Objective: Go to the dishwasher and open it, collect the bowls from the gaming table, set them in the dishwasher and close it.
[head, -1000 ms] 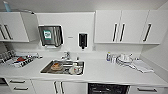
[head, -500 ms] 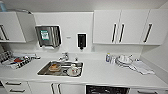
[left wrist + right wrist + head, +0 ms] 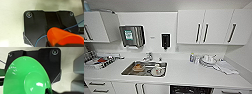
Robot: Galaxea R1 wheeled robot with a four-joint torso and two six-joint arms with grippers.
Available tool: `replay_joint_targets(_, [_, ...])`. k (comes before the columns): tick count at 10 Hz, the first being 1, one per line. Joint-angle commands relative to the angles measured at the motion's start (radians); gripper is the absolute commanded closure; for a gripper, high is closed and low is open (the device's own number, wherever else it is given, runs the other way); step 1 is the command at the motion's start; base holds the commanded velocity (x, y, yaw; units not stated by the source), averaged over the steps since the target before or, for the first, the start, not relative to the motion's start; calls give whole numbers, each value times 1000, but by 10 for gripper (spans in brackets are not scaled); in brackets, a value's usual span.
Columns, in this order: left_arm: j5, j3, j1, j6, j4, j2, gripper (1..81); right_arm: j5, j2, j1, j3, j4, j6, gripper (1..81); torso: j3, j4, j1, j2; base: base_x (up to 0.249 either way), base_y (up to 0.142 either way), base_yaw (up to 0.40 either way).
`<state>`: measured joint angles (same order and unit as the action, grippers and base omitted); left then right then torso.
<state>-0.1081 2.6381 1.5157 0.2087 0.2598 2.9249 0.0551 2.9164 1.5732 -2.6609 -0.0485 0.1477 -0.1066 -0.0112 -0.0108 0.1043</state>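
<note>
The dishwasher (image 3: 191, 89) shows as a dark band under the white counter (image 3: 189, 75), at the lower edge of the head view, right of the sink; whether its door is open I cannot tell. An orange bowl (image 3: 62, 36) sits close before the left wrist camera, with my left gripper (image 3: 56, 44) shut on its rim. A green bowl (image 3: 25, 78) looms large in the right wrist view, and my right gripper (image 3: 48, 91) is shut on its edge. The gaming table is out of view.
A steel sink (image 3: 145, 68) holds dishes and a tap. A cutlery tray (image 3: 99, 61) stands at the left, stacked dishes (image 3: 207, 60) and a cloth (image 3: 226, 67) at the right. White wall cabinets (image 3: 206, 27), a towel dispenser (image 3: 132, 35) and a soap dispenser (image 3: 165, 40) hang above.
The whole head picture has shifted slightly, so the camera moved a little. Nothing on the counter has moved.
</note>
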Motion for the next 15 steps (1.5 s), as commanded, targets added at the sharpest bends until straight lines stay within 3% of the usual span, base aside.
replay_joint_targets(1, [41,-9,-50,-5,18,-13,811,-58,-9,-46,1,-4,-3,811,0,0,0,0,0,0,0])
replay_joint_targets(3, [-9,-37,-48,-3,16,-43,811,-60,-9,-44,6,-1,-3,811,0,0,0,0,0,0,0])
replay_joint_targets(5, [-28,-222,-53,-2,16,-154,811,-58,-17,-44,7,-1,-3,811,-94,0,0,0,0,0,0])
replay_joint_targets(8, [-33,-435,-70,1,15,-300,811,-57,-18,-46,7,2,-3,811,-154,0,1,0,0,0,0])
replay_joint_targets(9, [-33,-490,-82,3,13,-340,811,-57,-18,-47,9,2,-3,811,-92,0,0,0,0,0,0])
replay_joint_targets(12, [-30,-732,-134,3,4,-513,811,-57,-18,-46,13,6,-2,811,-135,0,0,0,0,0,0])
replay_joint_targets(15, [-30,-905,-217,8,-1,-654,811,-57,-18,-47,13,2,-3,811,-132,0,0,-1,0,0,0])
